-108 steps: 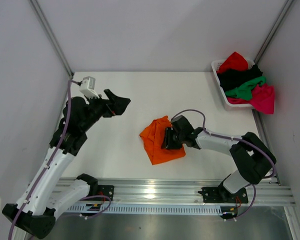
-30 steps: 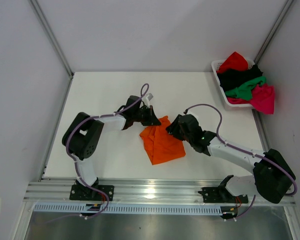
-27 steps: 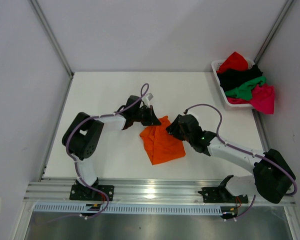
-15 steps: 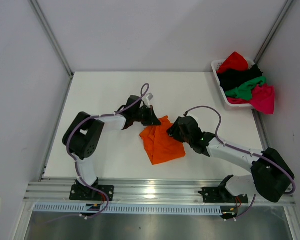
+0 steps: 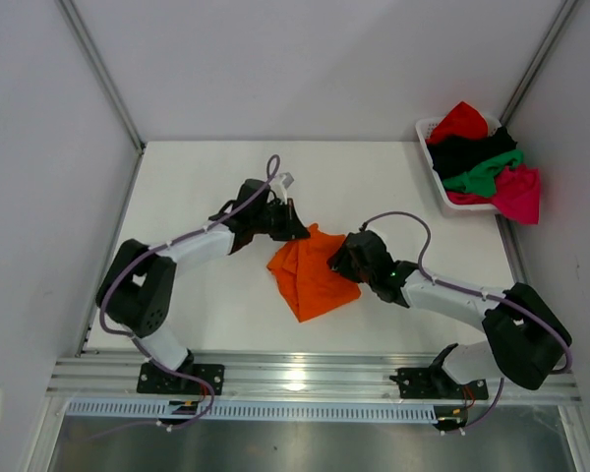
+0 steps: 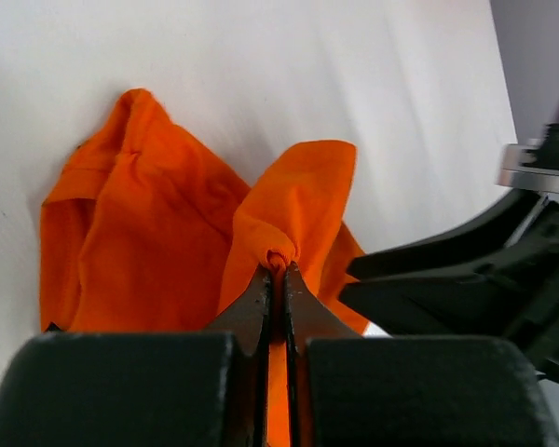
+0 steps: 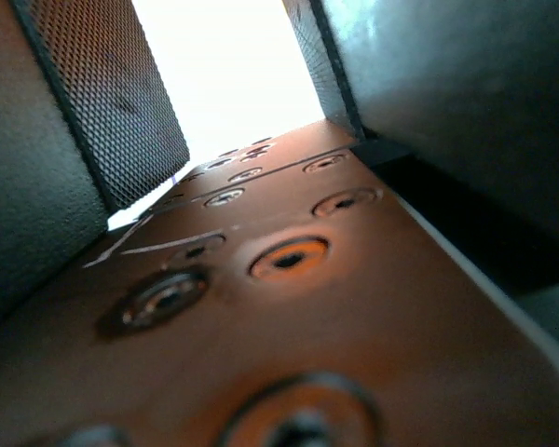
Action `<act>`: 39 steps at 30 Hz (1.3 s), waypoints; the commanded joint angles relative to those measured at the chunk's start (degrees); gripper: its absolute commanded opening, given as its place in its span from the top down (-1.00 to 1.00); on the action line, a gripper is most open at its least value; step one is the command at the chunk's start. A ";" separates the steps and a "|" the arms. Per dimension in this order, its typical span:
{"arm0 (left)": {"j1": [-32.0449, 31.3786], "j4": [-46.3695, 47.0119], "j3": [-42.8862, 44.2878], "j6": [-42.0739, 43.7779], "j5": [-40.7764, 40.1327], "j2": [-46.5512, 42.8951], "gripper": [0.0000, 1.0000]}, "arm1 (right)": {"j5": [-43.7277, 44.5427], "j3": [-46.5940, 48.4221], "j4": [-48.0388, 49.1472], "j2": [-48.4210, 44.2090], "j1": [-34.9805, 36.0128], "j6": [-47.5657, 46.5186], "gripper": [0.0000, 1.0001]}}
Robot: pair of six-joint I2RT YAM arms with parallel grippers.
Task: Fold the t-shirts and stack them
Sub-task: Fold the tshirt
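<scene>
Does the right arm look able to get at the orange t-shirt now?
Probably yes: the right gripper hangs open at the right edge of the orange t-shirt, nothing between, and the left gripper pinches only its far corner.

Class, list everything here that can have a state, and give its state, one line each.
Orange shirt: crumpled on the table, one fold pinched up.
Left end effector: shut on orange shirt.
Right end effector: open, at the shirt's edge.
Basket: heaped with unfolded shirts.
</scene>
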 commanded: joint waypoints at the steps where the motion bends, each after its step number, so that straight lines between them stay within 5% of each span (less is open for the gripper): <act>1: -0.37 -4.06 2.87 2.18 -2.27 -6.41 0.99 | 0.33 -0.13 2.80 1.04 0.31 -0.16 0.12; 13: -1.16 -12.60 1.39 1.83 -12.02 -17.67 0.99 | -0.73 -0.57 4.12 2.97 0.31 0.19 0.13; 32: -1.16 -12.15 1.73 1.48 -14.13 -7.21 0.99 | -0.29 -2.42 3.94 2.44 0.22 0.55 0.14; 39: -0.98 -18.56 2.43 2.80 -28.88 -8.09 0.92 | -0.20 -3.64 4.12 2.36 0.22 0.11 0.13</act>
